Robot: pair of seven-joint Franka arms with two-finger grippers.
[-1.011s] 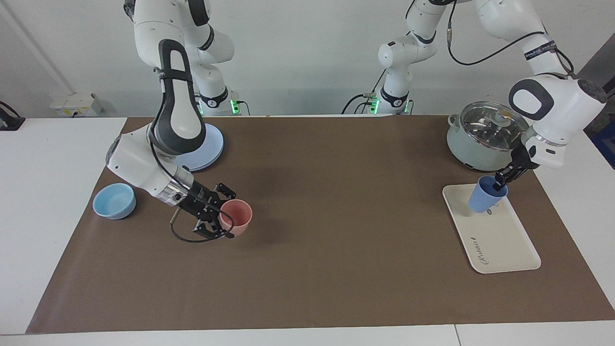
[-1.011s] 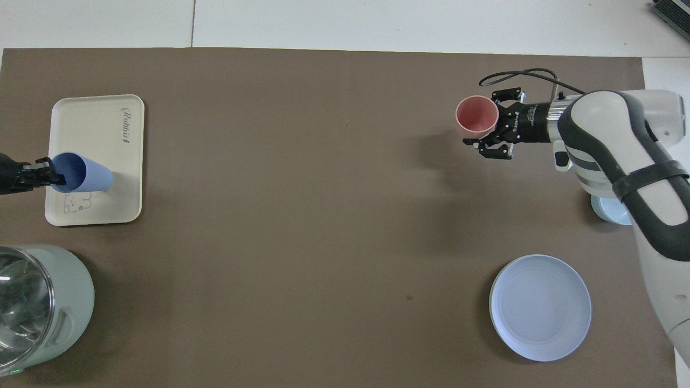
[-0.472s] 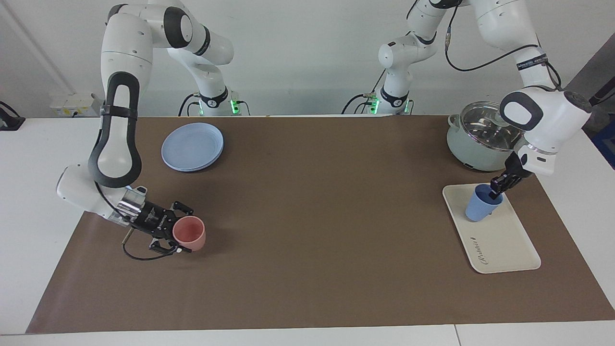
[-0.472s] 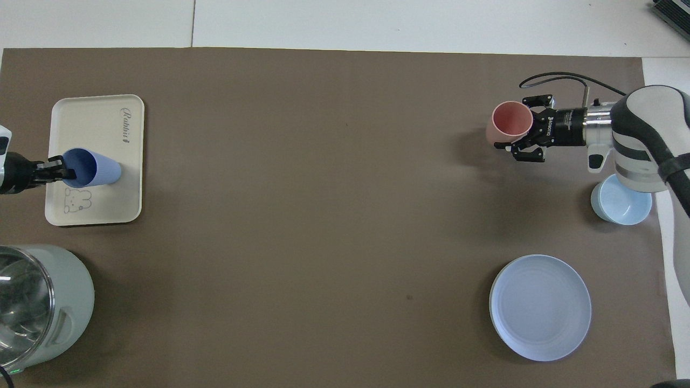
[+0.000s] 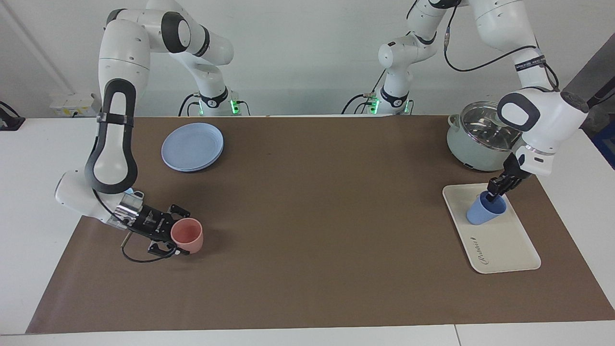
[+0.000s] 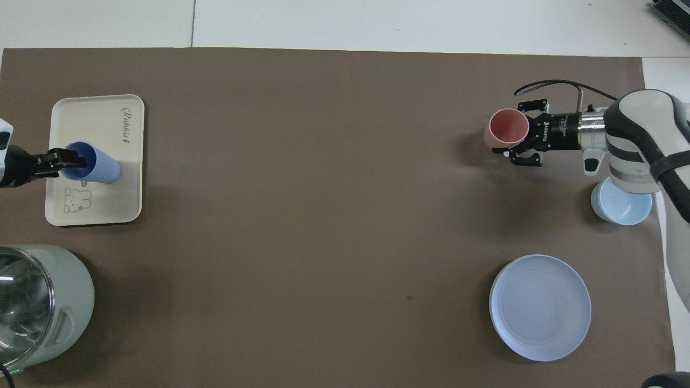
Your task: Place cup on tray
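The periwinkle-blue cup (image 5: 484, 212) (image 6: 97, 168) is on the cream-white tray (image 5: 504, 245) (image 6: 102, 126), its base at the tray's surface and its body slightly tilted. My left gripper (image 5: 495, 192) (image 6: 69, 160) is opening at the cup's rim. My right gripper (image 5: 169, 236) (image 6: 522, 141) is around the body of a salmon-pink cup (image 5: 188, 235) (image 6: 505, 129), held upright low at the brown mat toward the right arm's end of the table. I cannot tell whether the pink cup touches the mat.
A pale green pot with a glass lid (image 5: 480, 137) (image 6: 32, 302) stands nearer to the robots than the tray. A round blue plate (image 5: 192, 146) (image 6: 539, 307) and a light-blue bowl (image 6: 620, 202) lie toward the right arm's end.
My left gripper began to let go of the blue cup on the tray. My right gripper carried the pink cup toward the right arm's end of the table and lowered it.
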